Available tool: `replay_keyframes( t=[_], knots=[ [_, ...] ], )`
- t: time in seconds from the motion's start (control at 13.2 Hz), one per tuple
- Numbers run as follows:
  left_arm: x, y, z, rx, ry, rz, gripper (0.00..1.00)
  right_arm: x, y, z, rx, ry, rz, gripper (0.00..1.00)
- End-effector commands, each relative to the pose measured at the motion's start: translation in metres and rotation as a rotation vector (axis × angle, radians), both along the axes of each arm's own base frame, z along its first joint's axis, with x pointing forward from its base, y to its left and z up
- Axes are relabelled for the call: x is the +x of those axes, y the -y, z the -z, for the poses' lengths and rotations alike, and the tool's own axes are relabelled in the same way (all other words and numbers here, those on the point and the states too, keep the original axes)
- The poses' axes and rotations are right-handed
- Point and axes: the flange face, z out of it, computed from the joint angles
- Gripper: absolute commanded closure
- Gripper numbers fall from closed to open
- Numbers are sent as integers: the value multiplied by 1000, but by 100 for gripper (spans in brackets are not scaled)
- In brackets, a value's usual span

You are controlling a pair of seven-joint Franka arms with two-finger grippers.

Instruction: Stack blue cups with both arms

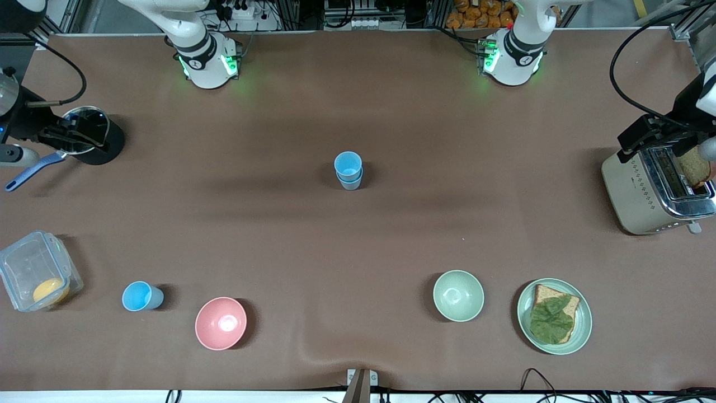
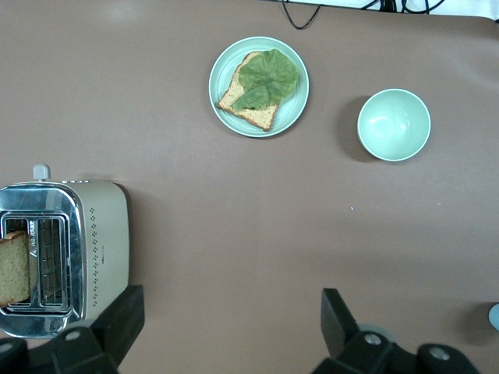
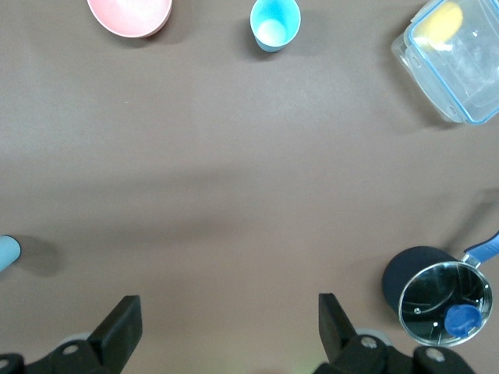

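Observation:
Two blue cups stand nested mid-table, the brighter sky-blue one inside the paler grey-blue one. Their edge shows in the right wrist view and in the left wrist view. Another sky-blue cup stands alone beside the pink bowl. My right gripper hangs high, open and empty, over bare table between the pot and the stack. My left gripper hangs high, open and empty, over bare table between the toaster and the stack.
A lidded pot and a clear box are at the right arm's end. A toaster with bread, a plate of bread and leaf, and a pale green bowl are toward the left arm's end.

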Motion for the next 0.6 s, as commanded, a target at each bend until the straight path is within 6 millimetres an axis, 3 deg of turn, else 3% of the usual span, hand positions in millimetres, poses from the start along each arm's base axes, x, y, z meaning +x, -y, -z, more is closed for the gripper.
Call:
replay_keyframes(
  t=[0.0,0.53],
  knots=[
    [-3,0,-5,-14,-15,22,0,-5,-2,-12,-12,6,12,0],
    [-10,1,3,-20,-90,29,0,-8,-8,-19,-8,4,-11,0]
  ],
)
